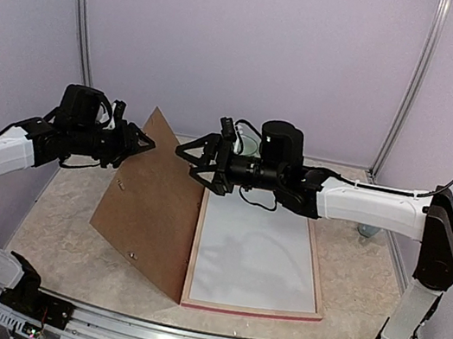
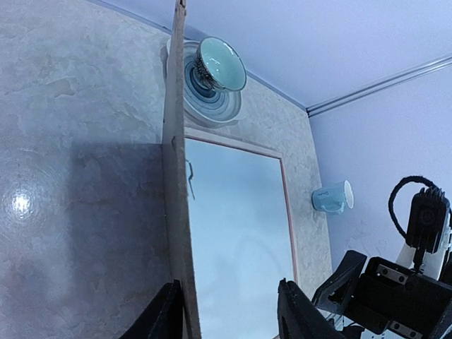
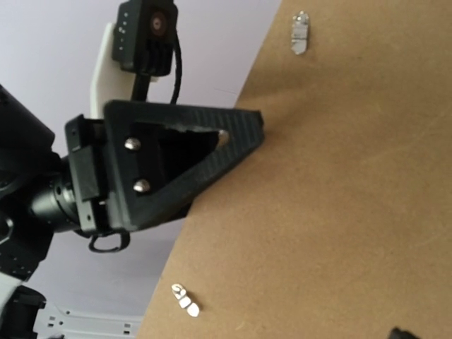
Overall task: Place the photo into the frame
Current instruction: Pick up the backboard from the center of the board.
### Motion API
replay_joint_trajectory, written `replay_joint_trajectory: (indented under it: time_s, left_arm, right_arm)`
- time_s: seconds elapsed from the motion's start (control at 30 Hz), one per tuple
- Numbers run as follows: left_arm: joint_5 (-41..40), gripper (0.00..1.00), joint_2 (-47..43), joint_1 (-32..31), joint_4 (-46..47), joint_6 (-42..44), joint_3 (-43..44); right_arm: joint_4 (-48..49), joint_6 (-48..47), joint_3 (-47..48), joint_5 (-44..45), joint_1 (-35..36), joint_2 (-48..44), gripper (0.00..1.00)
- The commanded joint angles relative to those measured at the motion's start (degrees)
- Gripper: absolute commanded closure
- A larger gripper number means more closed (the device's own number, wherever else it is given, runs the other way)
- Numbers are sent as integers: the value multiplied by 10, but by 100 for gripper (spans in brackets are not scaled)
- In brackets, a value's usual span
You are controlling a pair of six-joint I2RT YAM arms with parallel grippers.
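Straddling the tilted brown hardboard backing (image 1: pixel 155 201), the left hand (image 1: pixel 145 143) stands apart, unclamped; the right hand (image 1: pixel 197 164) is spread too. Unheld, the backing could slam onto the pink-rimmed frame (image 1: pixel 250 310) holding, seemingly, the photo (image 1: pixel 255 258) face-down.

The backing board (image 1: pixel 155 201) is showing a matt, fibrous face, with small shiny metal clips (image 3: pixel 185 299) glinting. The rim of the frame (image 1: pixel 316 273) is looking like pale wood, while the marbled table (image 2: pixel 63 176) is gleaming glossy and the glazed bowl (image 2: pixel 220 63) is shining

Lilac walls (image 1: pixel 249 42), marbled tabletop (image 1: pixel 57 236) (glossy)
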Motion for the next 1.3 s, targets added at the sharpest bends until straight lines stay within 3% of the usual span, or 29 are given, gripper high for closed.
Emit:
replay_joint_trajectory:
  time_s: [0.0, 0.2, 0.5, 0.8, 1.27]
  left_arm:
    - [10, 61, -1, 2, -34, 24, 1]
    - [5, 81, 8, 5, -64, 36, 10]
    - [5, 100, -3, 17, -62, 24, 1]
    - [-2, 100, -31, 36, -57, 8, -1]
    - [49, 100, -84, 63, 44, -26, -20]
  right_arm:
    - [-8, -11, -8, 6, -6, -21, 1]
    - [-20, -18, -13, 13, -9, -30, 1]
    - [-18, -17, -19, 13, -12, -33, 1]
    - [-12, -7, -30, 13, -19, -42, 1]
    - [-20, -13, -83, 21, -62, -109, 1]
